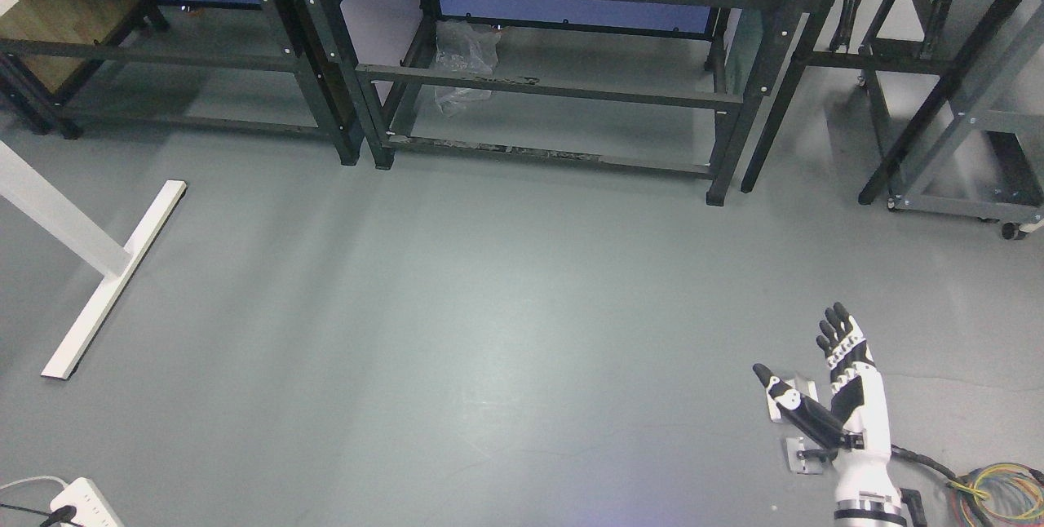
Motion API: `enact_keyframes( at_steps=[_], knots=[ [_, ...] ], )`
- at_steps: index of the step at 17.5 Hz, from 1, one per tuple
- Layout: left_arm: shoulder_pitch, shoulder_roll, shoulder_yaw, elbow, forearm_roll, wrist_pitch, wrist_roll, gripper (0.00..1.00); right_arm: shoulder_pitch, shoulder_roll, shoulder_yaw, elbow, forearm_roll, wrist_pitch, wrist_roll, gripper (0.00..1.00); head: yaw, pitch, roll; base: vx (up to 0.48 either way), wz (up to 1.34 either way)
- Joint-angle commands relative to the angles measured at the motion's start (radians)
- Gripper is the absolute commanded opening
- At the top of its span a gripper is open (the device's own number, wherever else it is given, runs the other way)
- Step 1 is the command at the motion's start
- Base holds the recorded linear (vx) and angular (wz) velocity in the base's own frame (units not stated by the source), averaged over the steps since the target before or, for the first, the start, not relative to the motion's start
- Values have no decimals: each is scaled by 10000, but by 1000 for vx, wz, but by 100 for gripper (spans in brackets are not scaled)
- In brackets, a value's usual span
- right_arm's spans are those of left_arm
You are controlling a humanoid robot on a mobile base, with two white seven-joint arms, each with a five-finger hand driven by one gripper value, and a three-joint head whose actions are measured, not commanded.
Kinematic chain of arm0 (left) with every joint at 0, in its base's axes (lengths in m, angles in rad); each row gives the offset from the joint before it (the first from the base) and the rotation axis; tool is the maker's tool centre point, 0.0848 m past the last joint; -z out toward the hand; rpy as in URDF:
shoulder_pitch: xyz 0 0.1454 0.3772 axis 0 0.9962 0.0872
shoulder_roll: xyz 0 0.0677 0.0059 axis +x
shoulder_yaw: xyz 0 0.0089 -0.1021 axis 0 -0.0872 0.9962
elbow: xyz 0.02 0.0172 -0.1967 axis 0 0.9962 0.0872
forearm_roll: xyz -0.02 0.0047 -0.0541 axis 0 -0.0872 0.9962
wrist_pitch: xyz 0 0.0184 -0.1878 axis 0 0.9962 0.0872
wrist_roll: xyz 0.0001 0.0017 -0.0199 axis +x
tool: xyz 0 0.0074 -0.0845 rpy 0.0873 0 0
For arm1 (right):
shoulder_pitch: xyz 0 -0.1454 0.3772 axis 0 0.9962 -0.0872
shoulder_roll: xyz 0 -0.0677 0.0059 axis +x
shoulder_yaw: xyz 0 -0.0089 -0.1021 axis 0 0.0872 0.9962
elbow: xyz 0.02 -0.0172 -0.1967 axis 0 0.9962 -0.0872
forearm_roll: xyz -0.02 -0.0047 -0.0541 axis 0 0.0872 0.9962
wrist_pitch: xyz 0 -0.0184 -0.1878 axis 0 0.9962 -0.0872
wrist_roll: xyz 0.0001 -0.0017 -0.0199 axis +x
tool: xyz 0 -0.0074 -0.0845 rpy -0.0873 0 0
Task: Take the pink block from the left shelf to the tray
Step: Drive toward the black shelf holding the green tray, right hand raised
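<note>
At the lower right of the grey floor [489, 331], the right robot hand [840, 388] rises from its white forearm with fingers straight and thumb spread — released, holding nothing. A coil of coloured cables [999, 486] lies just beside it, and a white power strip [81, 504] sits at the floor's lower left corner. Farther out, a white stand foot [114, 278] crosses the left side. Beyond stand dark metal shelf frames [546, 90], a clear plastic bag [463, 62] under the middle one — no pink block or tray shows.
</note>
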Motion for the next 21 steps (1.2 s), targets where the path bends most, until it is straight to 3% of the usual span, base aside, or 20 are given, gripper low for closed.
enact_keyframes(
  at_steps=[1,21],
  knots=[
    [92,175,0,0,-15,-8,8,100,23,-276,118,-15,61,3,-2,100,0,0,0,0,0],
    [92,175,0,0,-15,-8,8,100,-38,-292,103,-16,76,-12,-2,100,0,0,0,0,0]
  ],
)
